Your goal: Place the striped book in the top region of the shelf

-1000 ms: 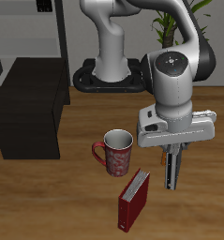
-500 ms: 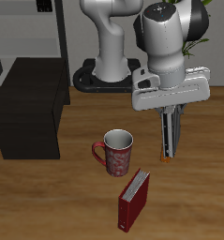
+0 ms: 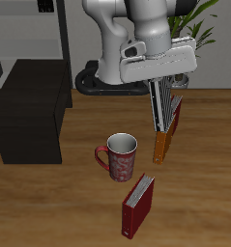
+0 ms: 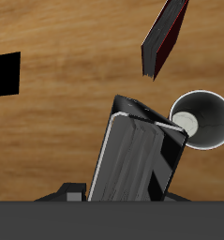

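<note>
one red book point(image 3: 137, 205) lies on the wooden table point(image 3: 49, 203) below the gripper point(image 3: 161, 145), a mug point(image 3: 118, 155) beside it. gripper clamps the striped book point(image 3: 165, 125), lifted higher than a second ago. black shelf point(image 3: 30, 113) sits well apart, potted plant point(image 3: 180, 34) behind.

the table point(image 3: 49, 203) is finished in smooth wood grain; the shelf point(image 3: 30, 121) is matt near-black; the mug point(image 3: 119, 157) is glazed glossy.
</note>
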